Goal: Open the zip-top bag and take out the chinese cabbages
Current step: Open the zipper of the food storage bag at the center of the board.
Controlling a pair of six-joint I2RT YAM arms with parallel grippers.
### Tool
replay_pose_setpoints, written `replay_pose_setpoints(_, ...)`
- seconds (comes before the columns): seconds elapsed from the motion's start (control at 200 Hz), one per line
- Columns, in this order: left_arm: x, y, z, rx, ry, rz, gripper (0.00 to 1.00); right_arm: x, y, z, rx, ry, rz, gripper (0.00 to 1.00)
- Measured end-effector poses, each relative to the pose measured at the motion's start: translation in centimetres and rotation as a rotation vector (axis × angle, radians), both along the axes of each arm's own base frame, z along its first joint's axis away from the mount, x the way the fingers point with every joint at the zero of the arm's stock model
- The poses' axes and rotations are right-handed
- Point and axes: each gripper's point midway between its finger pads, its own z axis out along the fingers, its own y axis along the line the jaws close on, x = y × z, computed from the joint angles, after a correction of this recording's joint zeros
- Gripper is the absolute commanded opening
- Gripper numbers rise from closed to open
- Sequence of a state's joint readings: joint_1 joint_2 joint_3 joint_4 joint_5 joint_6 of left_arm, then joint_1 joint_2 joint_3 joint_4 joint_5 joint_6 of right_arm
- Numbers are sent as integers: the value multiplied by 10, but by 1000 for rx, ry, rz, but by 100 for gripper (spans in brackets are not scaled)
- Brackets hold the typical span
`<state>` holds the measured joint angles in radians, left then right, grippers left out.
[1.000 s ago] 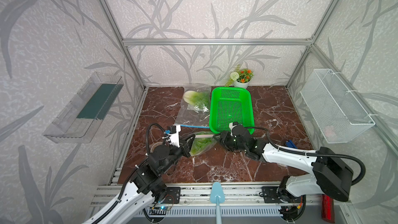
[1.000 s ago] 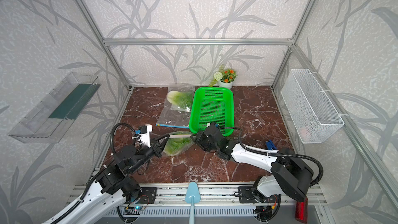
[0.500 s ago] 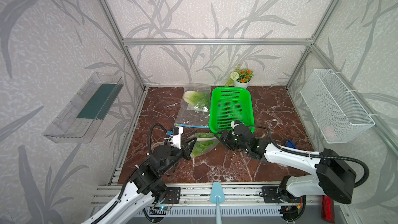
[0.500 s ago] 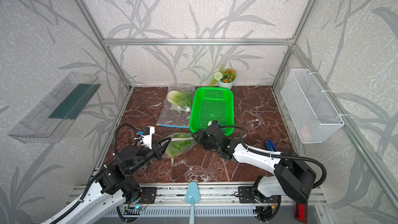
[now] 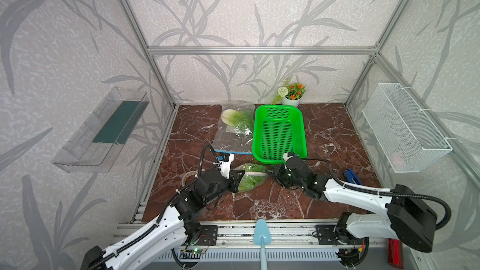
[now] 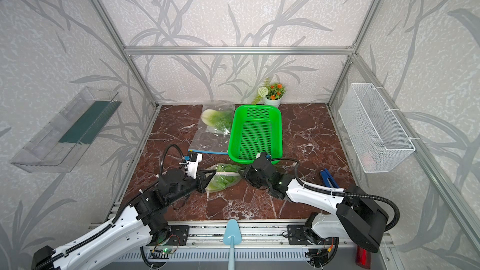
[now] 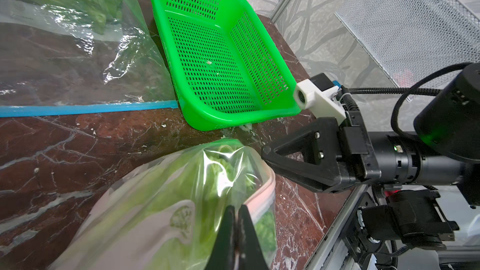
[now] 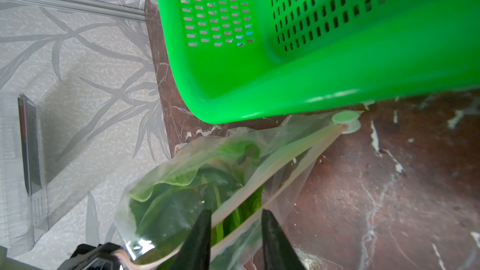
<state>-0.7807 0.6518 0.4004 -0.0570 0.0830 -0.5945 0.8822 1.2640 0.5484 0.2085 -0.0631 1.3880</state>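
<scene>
The nearer zip-top bag (image 5: pixel 250 179) is found on the desk (image 5: pixel 332 136) just in front of the green basket (image 5: pixel 255 136). It is stretched between the two hands with its long axis running from one hand toward the other, and one chinese cabbage (image 5: pixel 245 184) is seen through the film, not yet taken out. A second bag (image 5: pixel 233 138) holding the other cabbage (image 5: pixel 235 120) lies beside the basket toward the back, well apart from both hands. The left hand (image 7: pixel 236 207) is clamped tight on the bag's edge close to the pink seal strip (image 7: pixel 271 181), so that end is anchored. The right hand (image 8: pixel 235 212) is placed at the opposite end, its jaws standing apart with the seal strips passing between them; nothing is pinched there. In the right wrist view the two strips are seen diverging, so the mouth is judged partly parted. The coming move is judged to turn on this: the mouth lies nearest the right hand, so one lip would have to be caught there and drawn away from the left hand before the cabbage can be reached.
</scene>
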Motion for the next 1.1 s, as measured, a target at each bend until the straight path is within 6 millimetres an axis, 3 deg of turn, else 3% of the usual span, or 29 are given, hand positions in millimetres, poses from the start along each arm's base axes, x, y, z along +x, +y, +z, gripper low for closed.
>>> replay_pose_setpoints(0.12,3,-6,11,-12,-12,-9,0,-6,-8,-1,-3,-3,-7,21)
replay_pose_setpoints(0.26,6,-16,21,-24,-18,-28,0,-11,-15,-5,-11,3,-12,21)
replay_pose_setpoints(0.35,6,-23,20,-14,-11,-50,0,-14,-18,-9,-16,11,-17,26)
replay_pose_setpoints(0.535,2,-29,12,12,0,-76,0,-16,-28,-22,-39,24,-49,46)
replay_pose_setpoints(0.835,0,-29,15,10,-15,-83,0,5,-30,-18,-15,-10,-110,51)
replay_pose_setpoints(1.1,0,-30,15,11,-16,-84,0,17,-3,-23,30,13,-62,51)
